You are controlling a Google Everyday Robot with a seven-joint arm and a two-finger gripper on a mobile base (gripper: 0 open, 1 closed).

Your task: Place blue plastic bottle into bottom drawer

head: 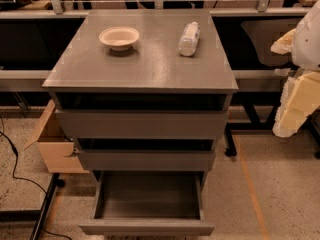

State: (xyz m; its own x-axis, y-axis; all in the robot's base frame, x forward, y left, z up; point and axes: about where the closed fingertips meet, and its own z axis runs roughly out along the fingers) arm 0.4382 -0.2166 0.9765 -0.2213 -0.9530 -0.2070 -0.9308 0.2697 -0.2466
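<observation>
A small clear plastic bottle with whitish-blue label (189, 39) lies on its side on the grey-brown cabinet's top surface (145, 66), right of a round white bowl (119, 37). The shallow bottom drawer (148, 199) stands open. The cream end effector (296, 101) seemingly hangs off the cabinet's right; I cannot tell its state.

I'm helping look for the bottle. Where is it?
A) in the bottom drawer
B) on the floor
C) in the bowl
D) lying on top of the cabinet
D: the bottle lies on its side on the cabinet top, right of the bowl; the bottom drawer is open with nothing in it, and the robot's hand is off at the right edge.
</observation>
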